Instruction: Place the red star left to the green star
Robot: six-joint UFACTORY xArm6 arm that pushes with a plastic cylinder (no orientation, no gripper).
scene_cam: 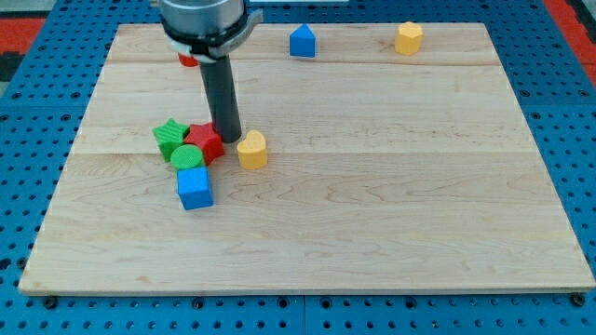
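Note:
The red star (205, 143) lies left of the board's middle, touching the green star (170, 137) on its left side. A green round block (187, 156) sits just below, between them. My tip (229, 138) stands at the red star's right edge, between it and a yellow heart-shaped block (252, 149). A blue cube (195, 188) lies just below the green round block.
A blue triangular block (302, 41) and a yellow hexagonal block (408, 37) lie near the board's top edge. A red block (189, 59) is mostly hidden behind the arm at top left. The wooden board (372, 186) rests on a blue pegboard.

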